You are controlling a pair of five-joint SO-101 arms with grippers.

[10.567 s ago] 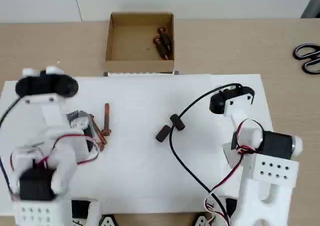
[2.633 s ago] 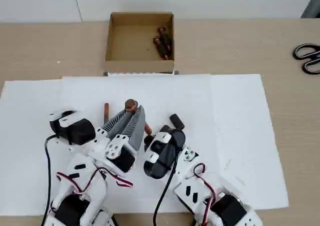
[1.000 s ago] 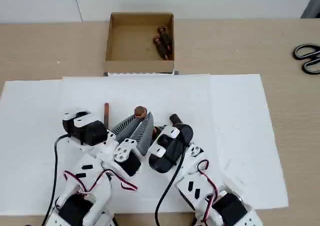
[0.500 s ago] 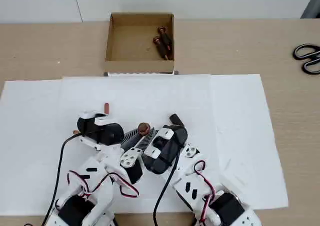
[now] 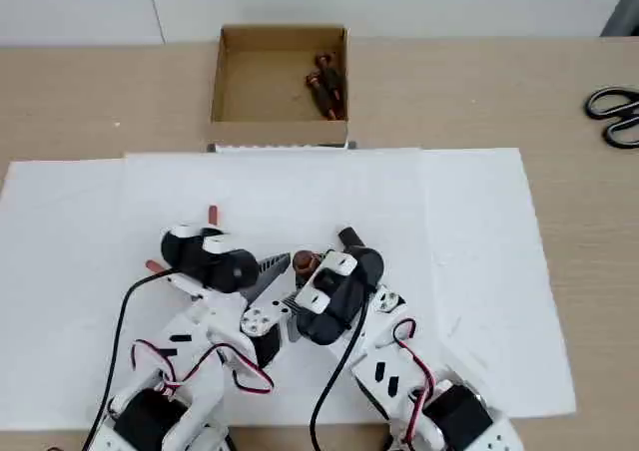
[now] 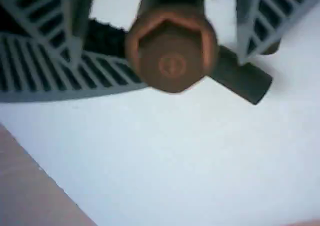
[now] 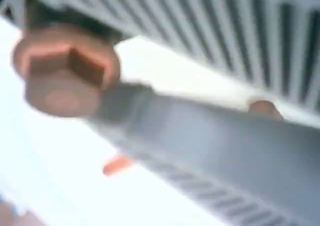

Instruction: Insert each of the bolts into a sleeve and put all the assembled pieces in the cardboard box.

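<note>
The cardboard box point(image 5: 228, 82) stands open-topped on the wooden table point(image 5: 100, 92), its near wall meeting the far edge of the white paper sheet point(image 5: 479, 271). Inside, the assembled pieces point(image 5: 325, 80) lie bunched against the right wall. They look like two, though they overlap too much for a firm count. The box's left and middle show plain cardboard floor. A broad band of plain paper runs between the near wall and the grippers. More paper spreads to the right of the arms, out to the sheet's edge.

Well to the near side of the box, roughly in line with its right wall, the left gripper point(image 5: 288, 266) has its grey ribbed fingers point(image 5: 268, 269) open around one bolt, clear of it. The left wrist view shows the hexagonal head between them. The right gripper point(image 5: 318, 281) holds the bolt, from its right.

One black sleeve point(image 5: 349, 239) lies on the paper just on the box side of the right gripper. More in line with the box's left wall, one loose bolt point(image 5: 213, 214) shows its end past the left arm. A second coppery tip point(image 5: 154, 267) pokes out farther left. One pair of scissors point(image 5: 611, 112) lies on the table far to the right of the box.
</note>
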